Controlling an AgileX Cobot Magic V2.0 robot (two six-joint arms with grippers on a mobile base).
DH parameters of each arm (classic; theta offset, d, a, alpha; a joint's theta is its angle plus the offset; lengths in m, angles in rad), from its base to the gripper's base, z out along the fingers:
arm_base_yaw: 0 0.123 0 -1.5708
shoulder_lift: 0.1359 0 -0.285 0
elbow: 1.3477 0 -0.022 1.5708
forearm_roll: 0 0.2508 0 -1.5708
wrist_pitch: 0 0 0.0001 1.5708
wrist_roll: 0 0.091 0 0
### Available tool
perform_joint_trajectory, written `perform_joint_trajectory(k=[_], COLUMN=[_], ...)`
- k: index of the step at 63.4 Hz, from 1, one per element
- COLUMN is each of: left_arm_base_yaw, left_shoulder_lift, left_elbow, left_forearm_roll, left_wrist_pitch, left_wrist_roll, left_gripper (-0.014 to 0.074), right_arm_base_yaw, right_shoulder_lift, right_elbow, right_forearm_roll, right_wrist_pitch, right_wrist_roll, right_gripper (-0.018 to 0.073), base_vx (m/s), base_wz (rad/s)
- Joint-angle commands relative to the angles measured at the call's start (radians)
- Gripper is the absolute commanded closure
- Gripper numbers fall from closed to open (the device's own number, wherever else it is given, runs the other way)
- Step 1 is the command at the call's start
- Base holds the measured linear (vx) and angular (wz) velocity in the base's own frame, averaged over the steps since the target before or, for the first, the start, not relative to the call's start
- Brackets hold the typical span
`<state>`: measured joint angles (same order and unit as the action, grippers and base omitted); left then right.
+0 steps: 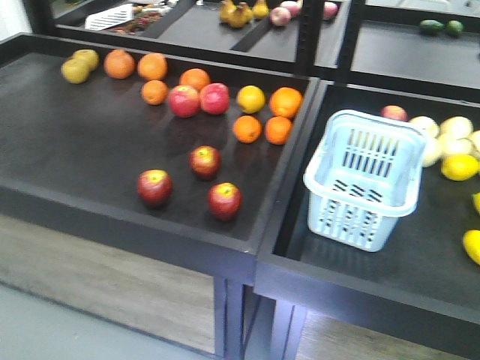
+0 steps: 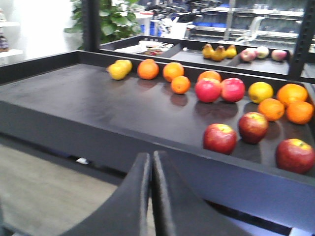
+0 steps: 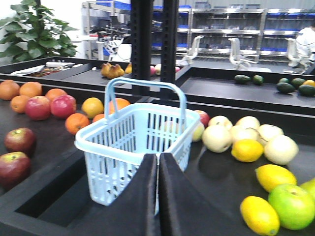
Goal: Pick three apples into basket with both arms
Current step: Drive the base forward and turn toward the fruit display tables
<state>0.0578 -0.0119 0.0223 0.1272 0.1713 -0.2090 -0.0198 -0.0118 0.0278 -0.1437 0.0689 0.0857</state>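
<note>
No readable text, labels or numbers anywhere (background shelves too blurred).

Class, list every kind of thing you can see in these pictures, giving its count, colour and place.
apples: three, dark red with yellow patches, front of the left tray
pink-red apples: two, bright pink-red, side by side among the oranges
oranges: seven, orange, back and right of the left tray
yellow fruit: one, yellow, among the oranges
yellow-green fruit: two, yellow-green, back left corner
basket: one, pale blue, right tray
pale fruit: several, cream, right of the basket
lemons: at least three, yellow, right tray
left fingers: one pair, black, shut, before the left tray
right fingers: one pair, black, shut, before the basket
</note>
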Motion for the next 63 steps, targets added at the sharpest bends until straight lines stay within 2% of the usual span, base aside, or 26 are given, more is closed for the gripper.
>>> perform_joint_trajectory(k=[1,33,63], left_arm_base_yaw=[-0.006,-0.006,-0.006], left_shoulder_lift=[-0.016,-0.016,-0.016], left_elbow=[0.009,0.009,0.009], left_forearm_roll=[-0.001,-0.001,-0.001], left_wrist_pitch=[-0.07,-0.07,-0.07], left_wrist_roll=[-0.007,-0.007,-0.007], left_gripper=[0.0603,0.0603,0.0603], right_arm_base_yaw=[-0.007,-0.007,-0.007], right_shoulder_lift=[-0.013,-0.013,-0.013], right_elbow=[0.014,0.014,0.014], right_forearm_roll=[-0.013,-0.013,-0.013], right_wrist_pitch=[-0.078,-0.078,-0.078], right_wrist_roll=[-0.009,-0.009,-0.009], right_gripper=[0.0564,0.0564,0.0564], base_vx=[0.07,0.1,0.14], base_wz=[-0.29,-0.32,-0.18])
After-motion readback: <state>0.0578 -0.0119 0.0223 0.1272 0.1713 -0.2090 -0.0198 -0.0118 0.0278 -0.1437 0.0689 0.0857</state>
